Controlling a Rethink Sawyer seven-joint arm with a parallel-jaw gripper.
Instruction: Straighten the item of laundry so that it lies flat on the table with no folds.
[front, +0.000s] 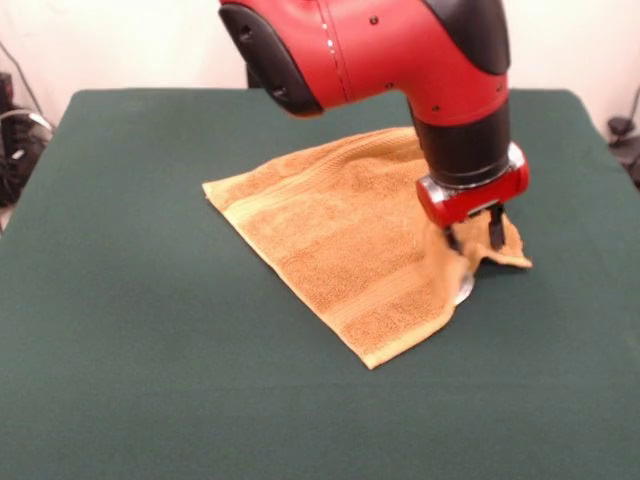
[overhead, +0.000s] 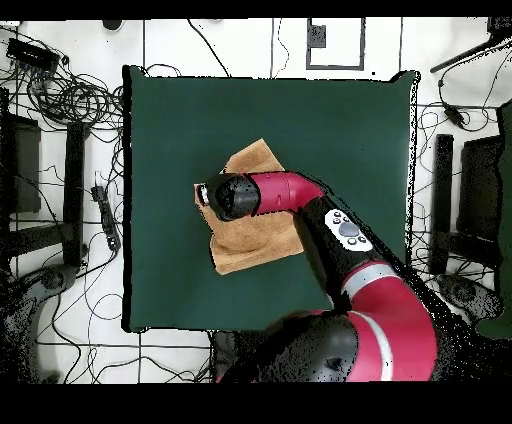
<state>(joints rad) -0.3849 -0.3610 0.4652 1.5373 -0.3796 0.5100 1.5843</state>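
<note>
The orange-tan towel (front: 340, 250) lies in the middle of the dark green table (front: 150, 330), mostly spread, turned like a diamond. Its right side is crumpled and pulled up off the cloth. My gripper (front: 473, 235) hangs slightly tilted over that right edge, its black fingers (front: 495, 228) pinching the raised fold, with a loose corner (front: 512, 258) sticking out beside them. A small pale patch (front: 464, 292) shows under the lifted edge. In the overhead view the towel (overhead: 262, 238) lies under my arm, and the wrist (overhead: 232, 197) hides the gripper.
The red and black arm (front: 380, 50) reaches in from the top over the towel's far part. Cables and equipment (overhead: 60, 90) lie on the floor around the table. Bare green cloth surrounds the towel on all sides.
</note>
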